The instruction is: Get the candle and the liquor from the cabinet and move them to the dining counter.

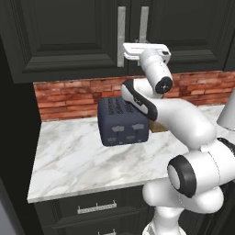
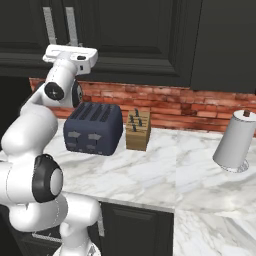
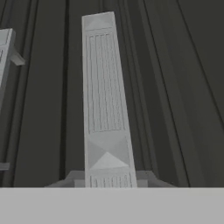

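The cabinet (image 1: 69, 36) hangs above the worktop with both dark panelled doors closed, so the candle and the liquor are hidden behind them. The dining counter is out of view. My gripper (image 1: 143, 46) is raised against the doors where they meet, at the lower end of the right silver bar handle (image 1: 143, 23). In the hand view that handle (image 3: 103, 87) runs up from between my fingers, and the gripper (image 3: 109, 177) is shut on its lower end. The left door's handle (image 3: 5, 52) stands just beside it. From the right base view, the gripper (image 2: 70, 50) sits under the same handle (image 2: 71, 25).
A dark blue toaster (image 1: 123, 121) stands on the marble worktop (image 1: 73, 156) under my arm, against the red brick wall. A wooden knife block (image 2: 137, 130) is beside it, and a paper towel roll (image 2: 235, 142) farther right. Dark drawers (image 1: 96, 209) sit below the worktop.
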